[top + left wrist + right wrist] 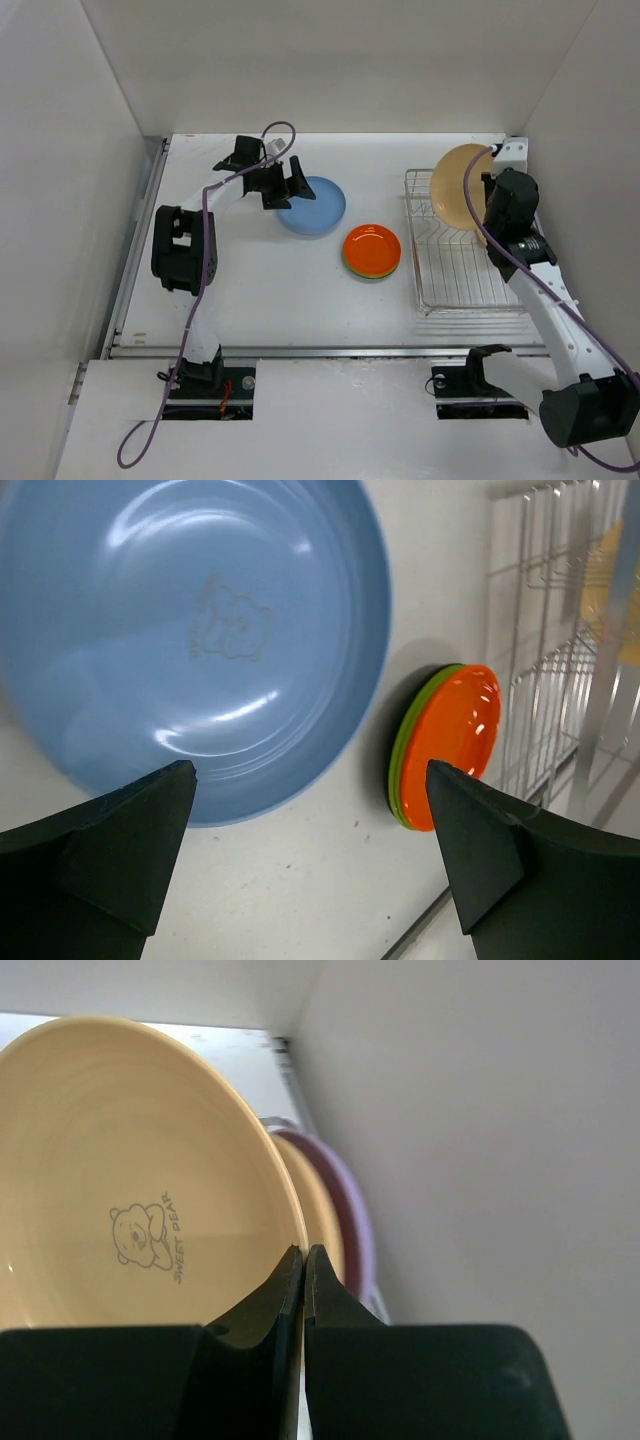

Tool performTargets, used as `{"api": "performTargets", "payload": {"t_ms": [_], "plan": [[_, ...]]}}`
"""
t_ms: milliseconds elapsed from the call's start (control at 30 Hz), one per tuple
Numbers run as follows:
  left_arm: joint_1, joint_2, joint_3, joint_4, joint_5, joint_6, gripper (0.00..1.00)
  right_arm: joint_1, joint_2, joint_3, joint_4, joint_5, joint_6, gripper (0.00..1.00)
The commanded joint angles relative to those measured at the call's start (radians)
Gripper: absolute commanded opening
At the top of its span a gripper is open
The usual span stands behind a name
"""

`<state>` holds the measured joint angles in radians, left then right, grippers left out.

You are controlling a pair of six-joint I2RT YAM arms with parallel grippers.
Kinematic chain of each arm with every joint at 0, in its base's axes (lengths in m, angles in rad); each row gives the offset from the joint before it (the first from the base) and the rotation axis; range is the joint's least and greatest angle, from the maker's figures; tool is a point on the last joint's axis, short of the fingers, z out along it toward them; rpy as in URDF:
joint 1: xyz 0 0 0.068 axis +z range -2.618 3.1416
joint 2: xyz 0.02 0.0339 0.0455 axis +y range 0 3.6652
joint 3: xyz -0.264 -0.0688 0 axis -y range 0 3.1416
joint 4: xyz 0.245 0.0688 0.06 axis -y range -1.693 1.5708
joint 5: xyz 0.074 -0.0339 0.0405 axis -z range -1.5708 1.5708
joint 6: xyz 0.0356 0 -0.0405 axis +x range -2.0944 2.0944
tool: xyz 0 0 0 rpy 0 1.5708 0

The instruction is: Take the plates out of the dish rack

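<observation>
Tabletop (pixel 280 295) white; white walls (pixel 340 60) three sides; dish rack (pixel 460 275) right.

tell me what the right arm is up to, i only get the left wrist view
Observer: The right gripper is shut on the rim of the tan plate, which is upright at the far end of the dish rack.
Operator: anything behind it
Observer: Another tan plate stands just behind it, then a lavender one.
Operator: where am i from above
Observer: The left gripper hangs over the left edge of the light blue plate.
</observation>
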<state>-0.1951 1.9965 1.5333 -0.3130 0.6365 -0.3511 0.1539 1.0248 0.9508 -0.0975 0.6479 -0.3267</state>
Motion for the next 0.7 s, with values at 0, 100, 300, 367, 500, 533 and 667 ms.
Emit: {"api": "performTargets", "payload": {"t_ms": [0, 100, 300, 367, 500, 533, 667], "plan": [[-0.050, -0.110, -0.022, 0.084, 0.182, 0.046, 0.99, 0.013, -0.042, 0.071, -0.054, -0.201, 0.122, 0.00], [-0.099, -0.139, -0.033, 0.106, 0.239, 0.073, 0.99, 0.013, -0.042, 0.091, -0.106, -0.351, 0.161, 0.00], [-0.191, -0.183, -0.042, 0.115, 0.273, 0.126, 0.99, 0.047, -0.019, 0.120, -0.157, -0.548, 0.216, 0.00], [-0.233, -0.194, -0.042, 0.115, 0.273, 0.138, 0.99, 0.061, -0.006, 0.120, -0.166, -0.564, 0.216, 0.00], [-0.290, -0.203, -0.042, 0.115, 0.250, 0.156, 0.98, 0.098, 0.004, 0.129, -0.166, -0.596, 0.216, 0.00], [-0.299, -0.203, -0.042, 0.106, 0.241, 0.156, 0.98, 0.098, 0.015, 0.129, -0.166, -0.596, 0.216, 0.00], [-0.329, -0.194, -0.042, 0.095, 0.218, 0.166, 0.94, 0.121, 0.024, 0.129, -0.166, -0.636, 0.225, 0.00]]}}
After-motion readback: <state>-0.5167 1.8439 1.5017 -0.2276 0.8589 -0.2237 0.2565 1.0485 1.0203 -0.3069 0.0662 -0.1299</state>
